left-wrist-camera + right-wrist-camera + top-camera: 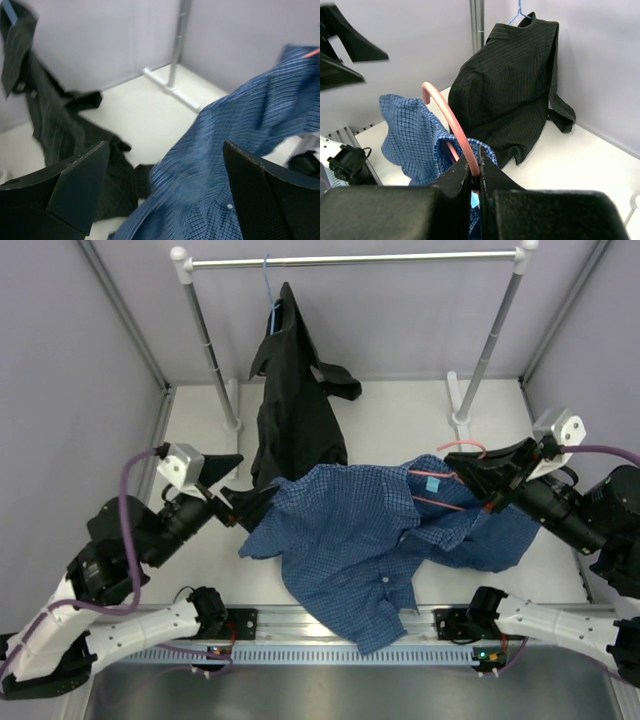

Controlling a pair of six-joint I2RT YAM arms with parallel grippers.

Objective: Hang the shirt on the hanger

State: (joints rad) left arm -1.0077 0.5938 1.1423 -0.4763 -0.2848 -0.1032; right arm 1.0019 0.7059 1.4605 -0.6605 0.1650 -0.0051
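Observation:
The blue checked shirt (360, 540) hangs in the air over the table's middle, with its collar and light-blue label (433, 483) raised at the right. The pink hanger (440, 502) sits inside the collar, its hook (462, 447) sticking out. My right gripper (478, 478) is shut on the hanger's neck; in the right wrist view the hook (451, 119) rises from the closed gripper (479, 162) above the shirt (410, 135). My left gripper (247, 504) is open at the shirt's left edge. In the left wrist view the gripper (165, 145) is spread wide, with the blurred shirt (225, 150) between the fingers and beyond.
A black shirt (290, 410) hangs on a thin blue hanger (268, 285) from the rack's rail (400, 257), and its tail hangs free above the table beside my left gripper. The rack's posts (490, 340) stand at the back. Grey walls close in on both sides.

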